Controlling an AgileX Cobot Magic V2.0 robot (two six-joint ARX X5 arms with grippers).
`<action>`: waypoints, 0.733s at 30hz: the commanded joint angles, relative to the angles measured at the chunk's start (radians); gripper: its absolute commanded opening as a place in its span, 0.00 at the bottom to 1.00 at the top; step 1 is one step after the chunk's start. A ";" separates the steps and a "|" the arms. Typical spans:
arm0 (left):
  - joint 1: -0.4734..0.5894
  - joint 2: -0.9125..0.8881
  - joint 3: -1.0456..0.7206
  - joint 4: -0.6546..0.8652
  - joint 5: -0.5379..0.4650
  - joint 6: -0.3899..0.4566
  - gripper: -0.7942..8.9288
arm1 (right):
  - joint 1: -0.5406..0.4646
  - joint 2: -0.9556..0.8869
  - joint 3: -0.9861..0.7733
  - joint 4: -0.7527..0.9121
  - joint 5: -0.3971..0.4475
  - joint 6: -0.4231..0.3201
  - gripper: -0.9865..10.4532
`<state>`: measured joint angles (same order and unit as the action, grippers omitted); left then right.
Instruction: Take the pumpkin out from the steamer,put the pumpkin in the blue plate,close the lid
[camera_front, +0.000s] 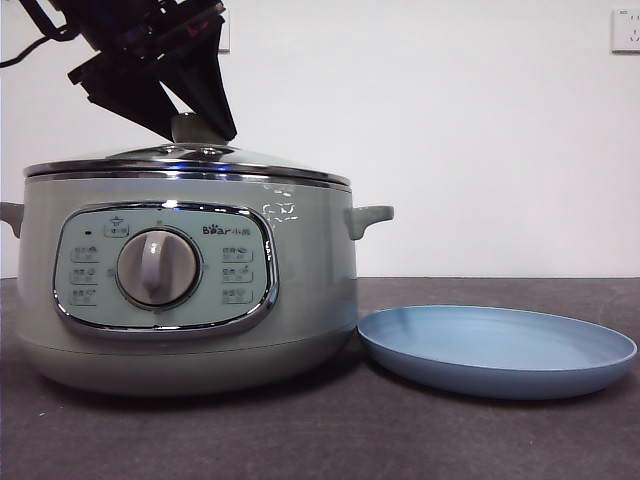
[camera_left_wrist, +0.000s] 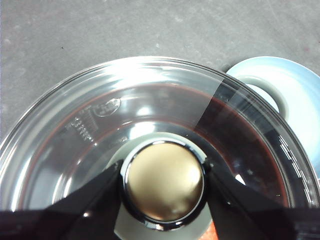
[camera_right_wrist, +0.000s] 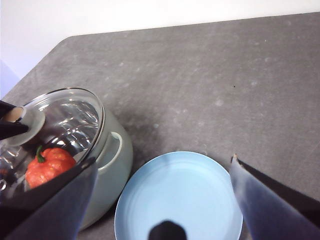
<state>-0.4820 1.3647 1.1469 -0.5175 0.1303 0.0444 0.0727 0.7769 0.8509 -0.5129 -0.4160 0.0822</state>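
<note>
The blue plate (camera_front: 497, 350) lay bare just beside the steamer (camera_front: 185, 285). The lid (camera_front: 187, 163) sat on it, the pumpkin (camera_right_wrist: 49, 165) inside. The left gripper (camera_left_wrist: 162, 181) clasped the knob (camera_left_wrist: 164, 182); the right gripper (camera_right_wrist: 162, 200) hung spread above the plate

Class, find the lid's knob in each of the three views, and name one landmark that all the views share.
Front view: the knob atop the lid, between the left gripper's jaws.
Left wrist view: low centre.
Right wrist view: far left.
Shared landmark: the blue plate.
</note>
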 joint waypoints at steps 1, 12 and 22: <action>-0.003 -0.075 0.006 0.034 0.000 0.008 0.07 | 0.003 0.000 0.004 -0.001 0.001 0.007 0.47; -0.003 -0.374 0.006 0.008 -0.078 0.007 0.07 | 0.085 0.075 0.005 0.042 -0.043 0.013 0.47; -0.003 -0.629 0.006 -0.084 -0.377 0.009 0.07 | 0.344 0.366 0.202 -0.029 -0.048 -0.094 0.48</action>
<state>-0.4850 0.7589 1.1439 -0.6418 -0.1844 0.0444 0.3962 1.1118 1.0180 -0.5308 -0.4675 0.0444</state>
